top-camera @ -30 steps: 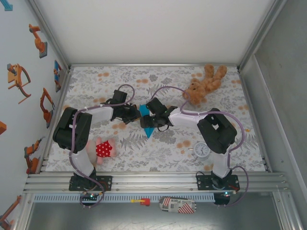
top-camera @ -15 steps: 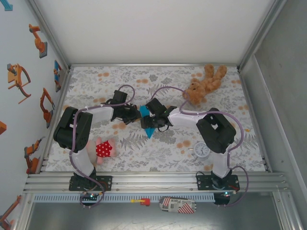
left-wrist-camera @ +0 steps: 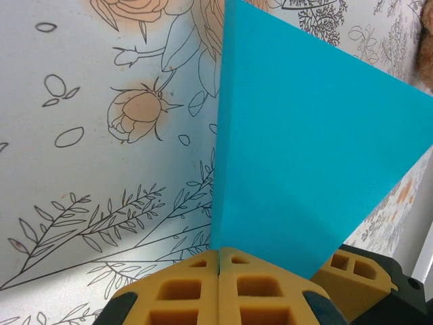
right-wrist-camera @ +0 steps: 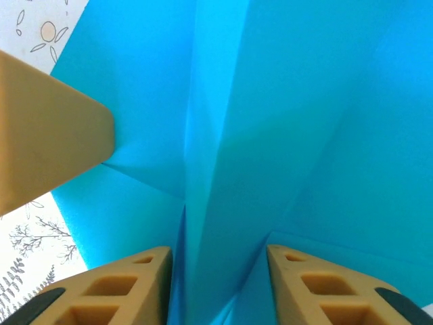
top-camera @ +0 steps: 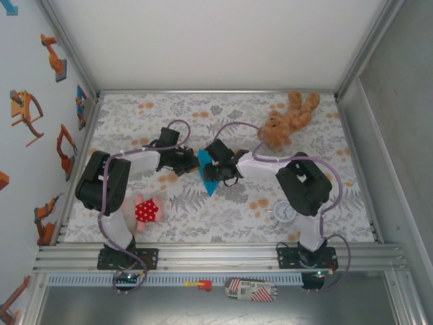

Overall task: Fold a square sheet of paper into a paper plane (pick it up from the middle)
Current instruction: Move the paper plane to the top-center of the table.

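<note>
Over the middle of the flowered table [top-camera: 203,220] I had both arms reaching inward with the turquoise paper [top-camera: 209,181] between them. It was already folded into an angular, pointed shape, its lower tip pointing toward the near edge. On the left wrist camera, the left gripper [left-wrist-camera: 220,256] was closed tight, its two yellow fingers pressed together on one corner of the paper, which fanned out from them as a flat triangle above the table print. On the right wrist camera, the right gripper [right-wrist-camera: 217,256] had its fingers apart, one on either side of a raised crease in the paper. The folded layers filled the gap between them, but I could not tell whether they were really pinching it. Another yellow finger touched the sheet at the left of that view. The brown teddy bear [top-camera: 285,122] lay at the far right, the small white clock [top-camera: 284,212] near the right arm's base, and a red-spotted plush toy [top-camera: 145,210] by the left arm.
</note>
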`<action>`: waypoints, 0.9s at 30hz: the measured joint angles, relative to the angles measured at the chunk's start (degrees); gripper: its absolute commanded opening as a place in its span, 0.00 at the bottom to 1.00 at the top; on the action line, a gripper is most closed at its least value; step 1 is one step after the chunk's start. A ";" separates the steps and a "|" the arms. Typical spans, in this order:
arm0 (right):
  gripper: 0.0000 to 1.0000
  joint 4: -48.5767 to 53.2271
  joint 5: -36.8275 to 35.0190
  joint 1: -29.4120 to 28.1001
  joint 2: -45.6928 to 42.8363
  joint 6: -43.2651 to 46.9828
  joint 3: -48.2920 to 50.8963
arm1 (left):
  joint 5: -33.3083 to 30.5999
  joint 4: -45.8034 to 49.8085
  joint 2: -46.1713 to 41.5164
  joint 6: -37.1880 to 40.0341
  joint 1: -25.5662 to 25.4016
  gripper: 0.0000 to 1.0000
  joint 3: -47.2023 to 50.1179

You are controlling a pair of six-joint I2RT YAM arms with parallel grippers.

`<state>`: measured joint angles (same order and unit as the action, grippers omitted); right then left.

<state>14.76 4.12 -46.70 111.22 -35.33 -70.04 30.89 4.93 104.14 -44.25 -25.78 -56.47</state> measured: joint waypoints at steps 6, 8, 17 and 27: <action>0.23 0.04 -0.87 -0.04 0.00 -1.01 0.00 | 0.02 0.07 0.00 0.13 0.00 0.20 0.00; 0.17 1.03 -1.73 -0.07 0.00 -1.33 -0.35 | -0.02 0.37 -0.13 0.31 0.11 0.28 0.00; 0.02 8.90 -10.16 -0.04 0.37 -2.14 -7.19 | -5.64 7.39 -10.71 1.66 6.14 0.58 0.02; 0.01 12.31 -12.72 4.63 7.37 -2.16 -17.11 | -19.28 18.67 -22.91 5.20 9.01 0.89 0.39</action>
<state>27.07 -8.60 -42.06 118.58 -37.50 -87.15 11.62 23.59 81.23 -39.05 -16.78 -56.07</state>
